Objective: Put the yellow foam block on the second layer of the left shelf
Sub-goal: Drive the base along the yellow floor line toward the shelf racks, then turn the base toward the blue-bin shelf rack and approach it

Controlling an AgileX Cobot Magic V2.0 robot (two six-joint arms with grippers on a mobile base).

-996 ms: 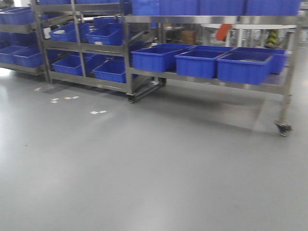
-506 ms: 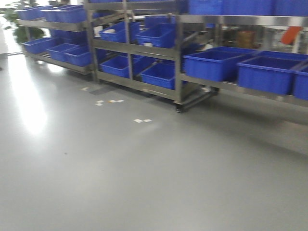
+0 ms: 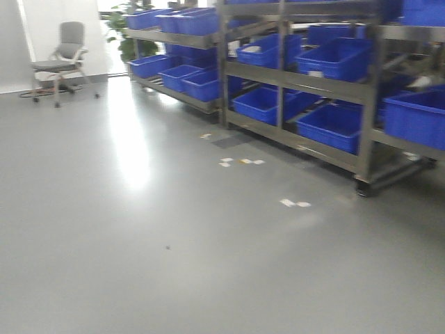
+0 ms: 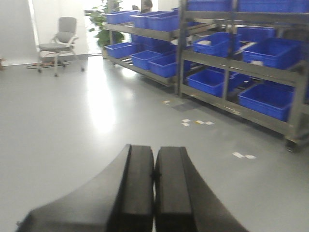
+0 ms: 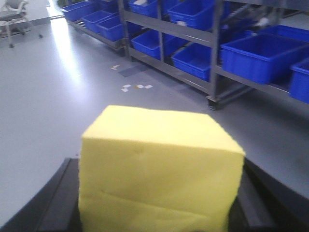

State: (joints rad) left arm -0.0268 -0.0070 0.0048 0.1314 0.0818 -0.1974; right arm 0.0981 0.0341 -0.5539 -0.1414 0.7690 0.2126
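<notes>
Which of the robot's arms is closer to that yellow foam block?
Right. The right gripper holds the yellow foam block; the left gripper is shut, no block in its view.

Blue bins (image 3: pixel 338 57) on steel shelves (image 3: pixel 366 139)

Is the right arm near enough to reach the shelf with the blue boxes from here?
Probably not yet. The right arm's fingers grip the yellow foam block, but the shelf stands across a stretch of open floor. Nothing blocks the way; the base likely must roll closer first.
</notes>
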